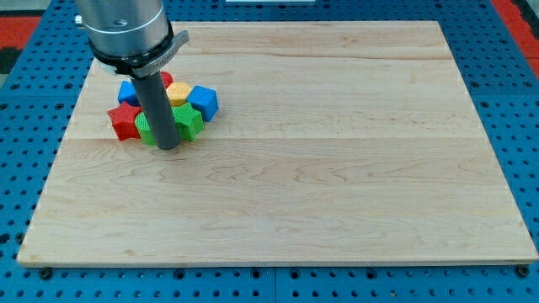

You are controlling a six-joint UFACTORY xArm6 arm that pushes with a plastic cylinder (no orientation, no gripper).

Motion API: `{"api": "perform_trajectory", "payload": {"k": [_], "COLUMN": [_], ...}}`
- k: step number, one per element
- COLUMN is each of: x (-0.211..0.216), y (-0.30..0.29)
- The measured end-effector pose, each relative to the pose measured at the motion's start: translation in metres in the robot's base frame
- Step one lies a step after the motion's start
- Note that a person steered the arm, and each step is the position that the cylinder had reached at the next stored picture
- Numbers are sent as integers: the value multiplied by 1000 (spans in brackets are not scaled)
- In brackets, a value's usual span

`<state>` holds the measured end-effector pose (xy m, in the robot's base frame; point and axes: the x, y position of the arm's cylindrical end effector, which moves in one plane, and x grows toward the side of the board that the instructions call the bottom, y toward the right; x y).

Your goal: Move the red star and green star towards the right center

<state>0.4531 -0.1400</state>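
No pincer on rig, only rod. My tip resting at bottom edge of cluster, touching green star; red star at left. Judgement: circling to cluster's left, then pushing both stars rightward, avoiding blue block, yellow block.

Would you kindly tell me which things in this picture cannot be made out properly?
- Green block: my rod crosses it in the camera view, so part of it is hidden.
- Small red piece behind the yellow block: mostly hidden, shape unclear.
- Blue block: partly behind the rod.
- My tip: contact with the blocks cannot be told.
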Motion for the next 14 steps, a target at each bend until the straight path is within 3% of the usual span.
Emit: {"api": "perform_trajectory", "payload": {"k": [2,4,6,7,8,10,11,12,13,14], "x": [0,31,45,36,-13,-46,-42,-31,-33,-31], "y": [-2,0,-54,-107,-112,3,66,83,163,187]}}
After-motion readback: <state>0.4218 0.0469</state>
